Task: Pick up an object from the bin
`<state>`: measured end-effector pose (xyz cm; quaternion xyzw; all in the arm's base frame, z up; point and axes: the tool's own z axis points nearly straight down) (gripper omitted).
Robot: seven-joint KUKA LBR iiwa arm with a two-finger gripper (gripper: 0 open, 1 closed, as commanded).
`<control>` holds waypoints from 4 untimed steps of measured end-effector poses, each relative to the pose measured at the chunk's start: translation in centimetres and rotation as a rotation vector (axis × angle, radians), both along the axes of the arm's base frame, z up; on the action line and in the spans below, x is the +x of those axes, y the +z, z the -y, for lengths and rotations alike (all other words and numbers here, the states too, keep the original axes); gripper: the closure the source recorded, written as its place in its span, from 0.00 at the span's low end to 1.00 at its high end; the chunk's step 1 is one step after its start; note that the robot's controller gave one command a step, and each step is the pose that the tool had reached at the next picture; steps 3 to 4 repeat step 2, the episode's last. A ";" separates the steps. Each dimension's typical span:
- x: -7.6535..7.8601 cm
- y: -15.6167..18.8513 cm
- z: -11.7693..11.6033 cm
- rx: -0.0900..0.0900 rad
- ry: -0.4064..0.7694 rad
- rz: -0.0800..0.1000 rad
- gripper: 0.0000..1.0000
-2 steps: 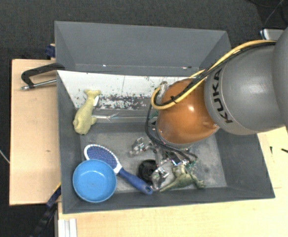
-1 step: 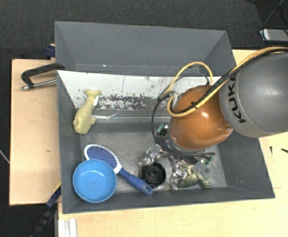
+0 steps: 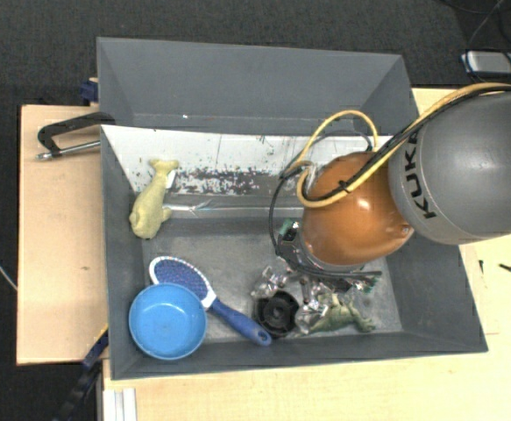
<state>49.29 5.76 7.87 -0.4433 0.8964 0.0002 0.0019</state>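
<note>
The grey bin (image 3: 237,239) slopes down to a small flat floor, so anything knocked loose is likely to slide back toward the middle rather than stay put. The arm (image 3: 465,174) reaches in from the right. Its orange cover (image 3: 351,222) hangs low over the floor's right part and hides most of what is under it. That is the main hazard, since contact there cannot be checked from above. The gripper (image 3: 325,281) sits just under the cover, right down at a small heap of things in the near right part of the floor. I cannot tell whether it is spread or pressed together, nor whether it has anything in it. The blue bowl (image 3: 167,323) in the near left corner and the yellow soft toy (image 3: 152,202) by the left wall lie well apart from it and seem safe. The blue brush (image 3: 216,303) is more exposed, as its handle ends just beside the heap and could be dragged along. Within the heap, a black round thing (image 3: 277,312), a green figure (image 3: 344,319) and a silvery crumpled piece (image 3: 273,281) lie touching or nearly so. A close here could catch two at once, pinch only an edge that slips on lifting, or push the pieces aside and come up bare. The loose cables (image 3: 338,125) looping over the cover could also snag on the bin's rim.
</note>
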 end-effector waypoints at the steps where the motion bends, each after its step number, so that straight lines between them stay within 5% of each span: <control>1: 1.1 9.5 -0.2 0.002 -0.082 0.010 1.00; 2: 4.9 16.5 1.7 0.000 0.048 0.011 1.00; 4: 4.9 16.5 1.7 0.000 0.048 0.011 1.00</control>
